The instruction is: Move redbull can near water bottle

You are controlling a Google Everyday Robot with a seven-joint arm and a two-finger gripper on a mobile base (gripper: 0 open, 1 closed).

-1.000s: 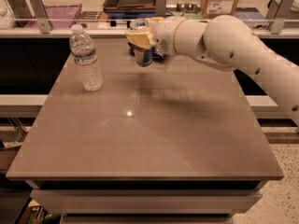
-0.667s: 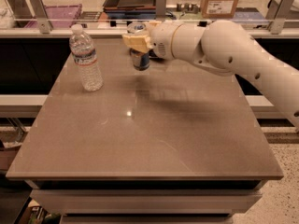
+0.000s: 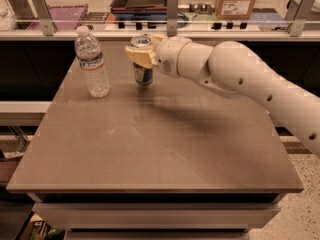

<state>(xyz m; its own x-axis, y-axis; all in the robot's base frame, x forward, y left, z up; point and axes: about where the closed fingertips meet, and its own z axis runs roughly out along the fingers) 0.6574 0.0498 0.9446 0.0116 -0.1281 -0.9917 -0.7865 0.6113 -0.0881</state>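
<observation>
We judge the task nearly done. On the brown table (image 3: 150,154) the white arm (image 3: 250,79) reaches in from the right to the far side, and the water bottle (image 3: 92,64) stands upright near the far left corner. The gripper (image 3: 140,55) is just to the right of the bottle. Its tan fingers (image 3: 136,57) are closed around the upper half of the redbull can (image 3: 143,75), which is upright, near the bottle but not touching it. What seems left is to set the can down, if it is not down already, and let go. We cannot tell whether the can's base touches the table or hangs just above it. The fingers cover the can's upper band, the wrist hides its right side, and the arm is cut off at the right edge.
</observation>
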